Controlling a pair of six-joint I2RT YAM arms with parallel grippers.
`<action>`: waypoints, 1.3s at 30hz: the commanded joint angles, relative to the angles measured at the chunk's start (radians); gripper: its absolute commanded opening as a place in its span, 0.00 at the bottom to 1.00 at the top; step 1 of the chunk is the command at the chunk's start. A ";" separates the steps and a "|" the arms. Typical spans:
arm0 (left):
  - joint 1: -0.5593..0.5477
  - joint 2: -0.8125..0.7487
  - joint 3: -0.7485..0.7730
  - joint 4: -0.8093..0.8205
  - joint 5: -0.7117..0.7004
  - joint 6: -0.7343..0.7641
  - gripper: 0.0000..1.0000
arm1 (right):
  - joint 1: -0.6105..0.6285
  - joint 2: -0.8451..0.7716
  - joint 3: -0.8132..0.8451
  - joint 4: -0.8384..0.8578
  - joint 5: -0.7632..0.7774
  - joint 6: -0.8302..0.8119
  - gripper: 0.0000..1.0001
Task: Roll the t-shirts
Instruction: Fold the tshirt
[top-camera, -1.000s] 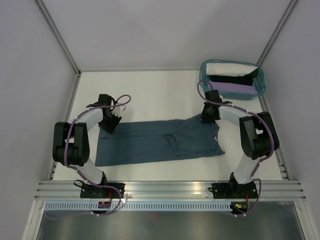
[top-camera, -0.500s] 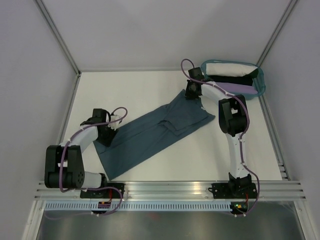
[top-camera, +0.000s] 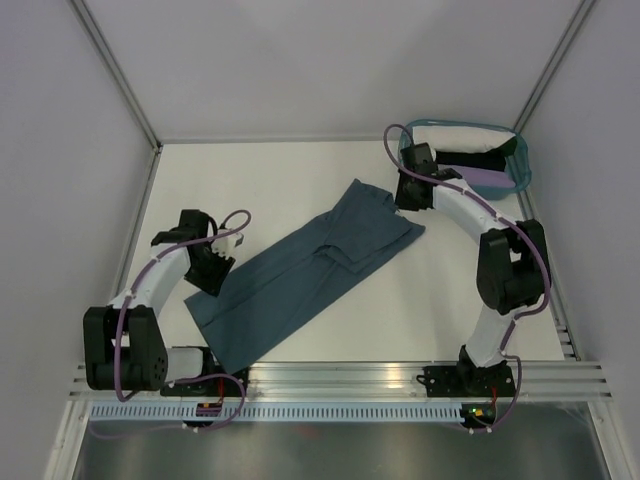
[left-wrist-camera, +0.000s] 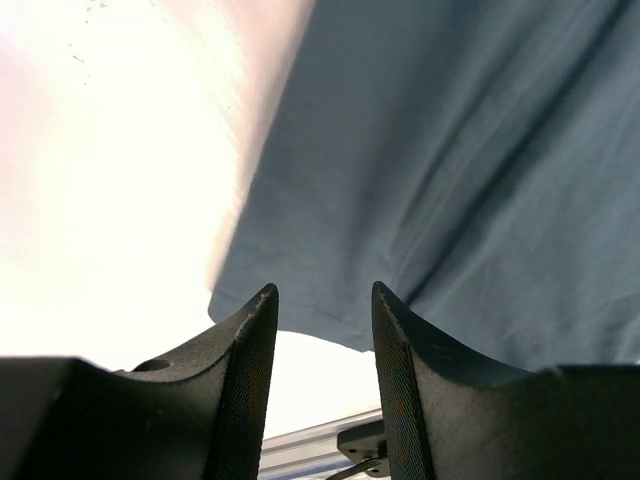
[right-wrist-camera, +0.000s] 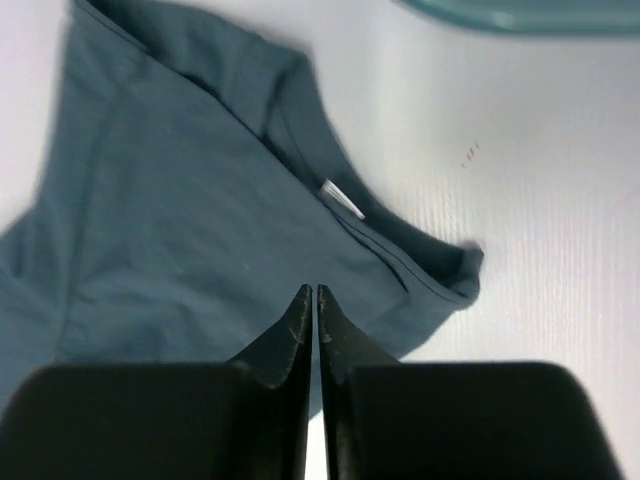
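Observation:
The slate-blue t-shirt (top-camera: 300, 275) lies folded into a long strip, running diagonally from near left to far right on the white table. My left gripper (top-camera: 207, 272) is open and empty beside the strip's left hem end. In the left wrist view (left-wrist-camera: 322, 295) the jaws frame the hem of the shirt (left-wrist-camera: 450, 150) with nothing between them. My right gripper (top-camera: 404, 196) is shut and empty at the collar end. In the right wrist view (right-wrist-camera: 312, 292) its tips hover over the shirt (right-wrist-camera: 200, 200) near the collar and white label (right-wrist-camera: 343, 198).
A teal basket (top-camera: 405, 150) at the far right corner holds white, black and purple folded clothes; its rim shows in the right wrist view (right-wrist-camera: 520, 15). An aluminium rail (top-camera: 340, 378) runs along the table's near edge. Grey walls enclose the table.
The shirt strip has swung from lying straight across to diagonal, its collar end carried far. My right gripper has come off the collar end and risen. The left gripper has shifted slightly nearer.

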 joint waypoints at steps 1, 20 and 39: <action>0.005 0.072 -0.012 0.066 -0.067 0.018 0.48 | -0.027 0.008 -0.139 0.048 -0.012 0.040 0.05; 0.009 0.119 -0.077 0.092 0.000 0.003 0.49 | -0.027 0.680 0.656 -0.068 -0.196 0.135 0.00; 0.009 0.217 -0.049 0.066 0.171 -0.037 0.49 | -0.023 0.440 0.630 0.210 -0.291 0.198 0.30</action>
